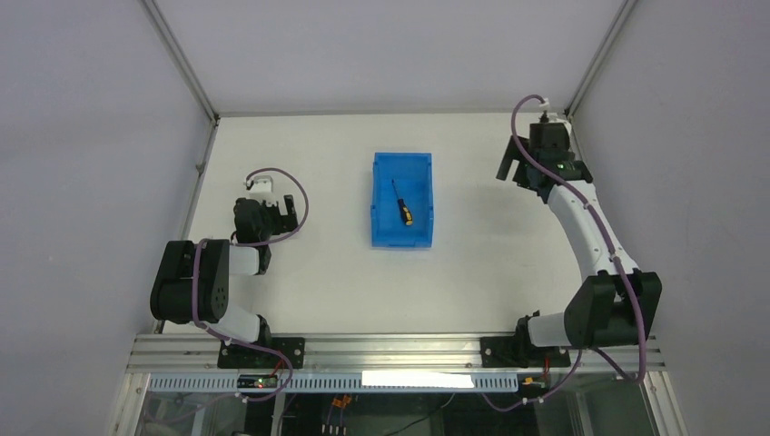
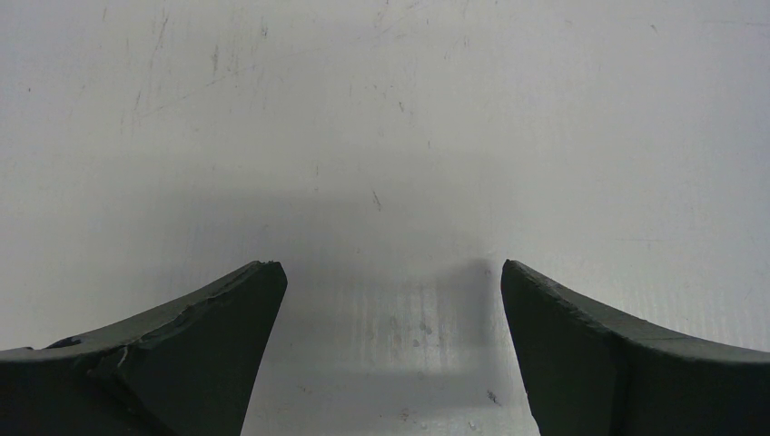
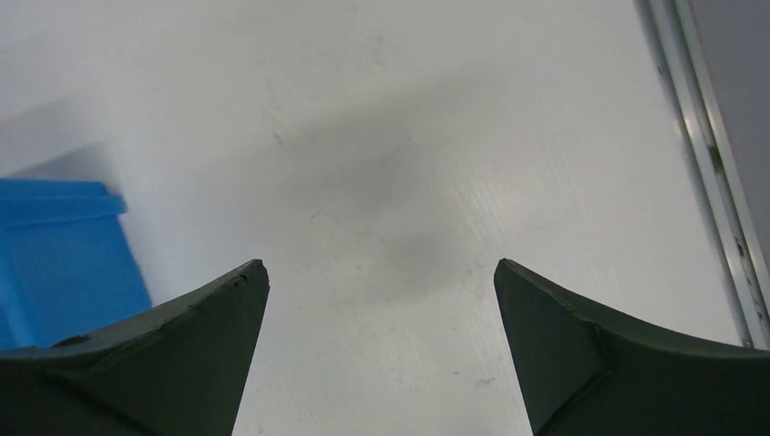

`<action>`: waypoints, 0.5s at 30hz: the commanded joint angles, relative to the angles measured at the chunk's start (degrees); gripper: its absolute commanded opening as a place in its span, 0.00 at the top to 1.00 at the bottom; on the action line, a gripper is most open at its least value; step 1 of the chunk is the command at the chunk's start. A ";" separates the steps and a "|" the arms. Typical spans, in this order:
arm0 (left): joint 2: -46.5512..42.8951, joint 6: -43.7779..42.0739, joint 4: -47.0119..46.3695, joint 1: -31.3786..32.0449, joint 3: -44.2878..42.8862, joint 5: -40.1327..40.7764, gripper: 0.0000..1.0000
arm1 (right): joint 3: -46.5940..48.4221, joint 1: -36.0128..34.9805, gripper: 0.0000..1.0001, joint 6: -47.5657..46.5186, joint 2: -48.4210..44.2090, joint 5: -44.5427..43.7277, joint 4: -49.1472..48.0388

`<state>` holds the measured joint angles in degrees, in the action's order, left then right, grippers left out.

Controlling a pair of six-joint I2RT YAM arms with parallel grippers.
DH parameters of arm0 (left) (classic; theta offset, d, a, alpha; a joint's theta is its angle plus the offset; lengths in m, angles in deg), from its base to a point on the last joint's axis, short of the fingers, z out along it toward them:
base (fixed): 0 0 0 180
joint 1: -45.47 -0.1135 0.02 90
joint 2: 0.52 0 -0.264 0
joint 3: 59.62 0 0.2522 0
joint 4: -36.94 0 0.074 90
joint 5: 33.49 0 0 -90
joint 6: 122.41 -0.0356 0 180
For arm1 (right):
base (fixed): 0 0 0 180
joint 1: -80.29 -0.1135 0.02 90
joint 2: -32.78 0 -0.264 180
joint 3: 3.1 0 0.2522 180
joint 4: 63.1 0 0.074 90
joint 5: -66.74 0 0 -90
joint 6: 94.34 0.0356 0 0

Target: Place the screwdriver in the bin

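The bright blue bin stands in the middle of the white table. The small screwdriver, with a black-and-yellow handle and a thin dark shaft, lies inside the bin on its floor, handle toward the near side. My left gripper is open and empty, low over the table well left of the bin; its wrist view shows only bare table between the fingers. My right gripper is open and empty, right of the bin near the back. In the right wrist view a corner of the bin shows at the left.
Grey enclosure walls stand at the left, back and right of the table. A metal frame rail runs along the table's right edge close to my right gripper. An aluminium rail carries the arm bases at the near edge.
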<state>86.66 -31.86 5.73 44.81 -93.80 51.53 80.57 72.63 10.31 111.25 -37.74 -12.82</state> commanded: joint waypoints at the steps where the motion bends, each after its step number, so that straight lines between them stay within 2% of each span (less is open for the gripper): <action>1: -0.86 0.15 -1.55 0.58 -1.20 0.18 0.01 | -1.97 6.12 0.01 0.30 -3.80 1.94 1.84; 5: -0.86 0.15 -1.53 0.58 -1.26 0.26 0.01 | -2.93 11.23 0.01 0.42 -4.40 5.04 0.59; 15: -0.83 0.15 -1.53 0.58 -1.28 0.20 0.01 | -3.27 11.62 0.01 -0.70 -5.43 3.41 -0.59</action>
<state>86.66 -31.86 5.73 44.81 -93.80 51.53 77.48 84.28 10.31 108.74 -34.38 -11.64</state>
